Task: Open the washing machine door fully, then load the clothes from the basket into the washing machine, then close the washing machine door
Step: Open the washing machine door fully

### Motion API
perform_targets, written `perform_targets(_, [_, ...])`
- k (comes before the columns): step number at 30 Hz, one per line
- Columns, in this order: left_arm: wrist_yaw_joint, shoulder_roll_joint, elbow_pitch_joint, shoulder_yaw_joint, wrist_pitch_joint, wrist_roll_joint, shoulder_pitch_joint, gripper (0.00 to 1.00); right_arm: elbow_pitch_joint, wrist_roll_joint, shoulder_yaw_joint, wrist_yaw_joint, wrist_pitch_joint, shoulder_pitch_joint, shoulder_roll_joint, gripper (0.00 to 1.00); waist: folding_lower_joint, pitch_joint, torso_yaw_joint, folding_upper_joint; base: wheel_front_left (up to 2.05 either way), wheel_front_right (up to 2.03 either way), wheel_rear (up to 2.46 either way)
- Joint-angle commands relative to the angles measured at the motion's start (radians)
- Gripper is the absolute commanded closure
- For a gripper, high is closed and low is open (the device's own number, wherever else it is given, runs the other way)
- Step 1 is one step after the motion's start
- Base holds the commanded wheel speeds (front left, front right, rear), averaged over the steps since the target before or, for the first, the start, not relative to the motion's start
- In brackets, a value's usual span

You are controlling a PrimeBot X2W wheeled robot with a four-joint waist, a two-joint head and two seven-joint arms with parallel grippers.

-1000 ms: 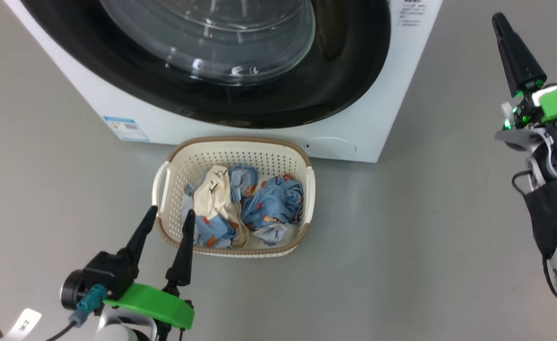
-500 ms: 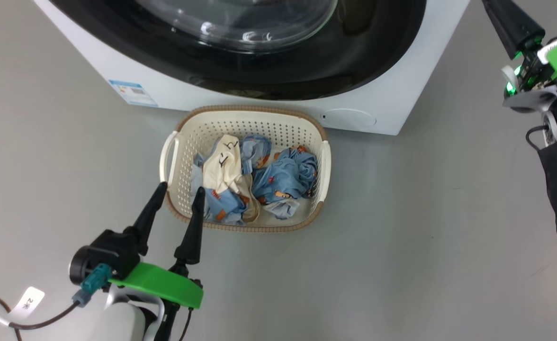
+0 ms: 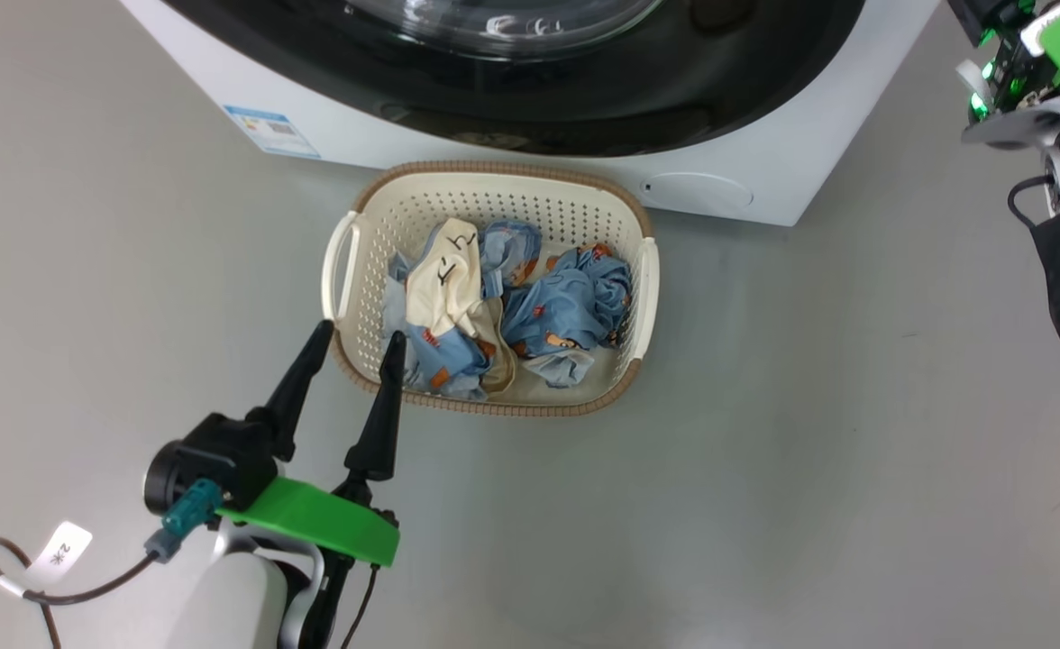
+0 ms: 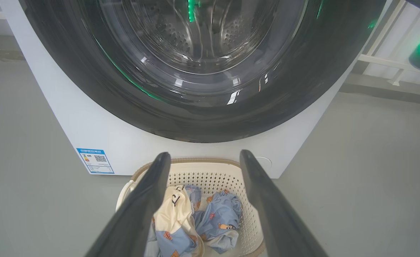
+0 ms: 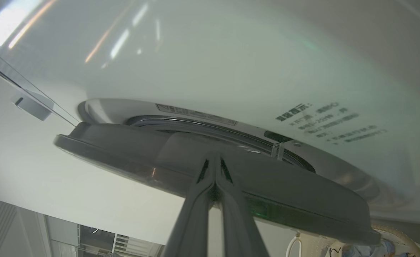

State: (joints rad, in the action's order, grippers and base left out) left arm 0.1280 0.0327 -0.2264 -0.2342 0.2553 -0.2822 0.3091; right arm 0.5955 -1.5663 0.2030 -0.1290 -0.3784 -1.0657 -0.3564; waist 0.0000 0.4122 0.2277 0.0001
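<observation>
Right wrist view: the right claw (image 5: 215,157), shut and empty, sits at the edge of the washing machine door (image 5: 124,146), likely to pry it wider. Beside the basket (image 3: 494,169) of clothes (image 3: 566,311), the left claw (image 3: 356,338) hovers wide open, empty.

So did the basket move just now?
No. The basket still sits just before the washing machine, beside its round cap; only the view shifted.

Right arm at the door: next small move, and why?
Probably sweep the right gripper outward to swing the washing machine door wider: its shut fingers sit at the door's rim, which stands only slightly off the washing machine front. The clothes lie in the basket, so loading must wait.
</observation>
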Motion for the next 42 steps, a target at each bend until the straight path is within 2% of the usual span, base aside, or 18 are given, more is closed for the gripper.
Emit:
perform_targets(1, [0.002,0.018,0.027,0.026,0.006,-0.011,0.021,0.00,-0.021,0.009,0.011,-0.002,-0.007,-0.024,0.005,1.00,0.0000,0.012,0.010,-0.0001,0.00,0.00,0.00])
perform_targets(17, [-0.008,0.018,0.031,-0.008,0.006,-0.038,0.041,0.00,-0.002,0.028,0.037,-0.002,-0.002,-0.080,0.005,1.00,0.0000,0.036,0.045,-0.0001,0.00,0.00,0.00])
perform_targets(42, [-0.010,0.018,0.024,0.018,0.006,-0.017,-0.005,0.00,-0.087,0.006,0.130,-0.002,-0.083,0.086,0.034,1.00,0.0000,-0.047,0.018,-0.0001,0.00,0.00,0.00])
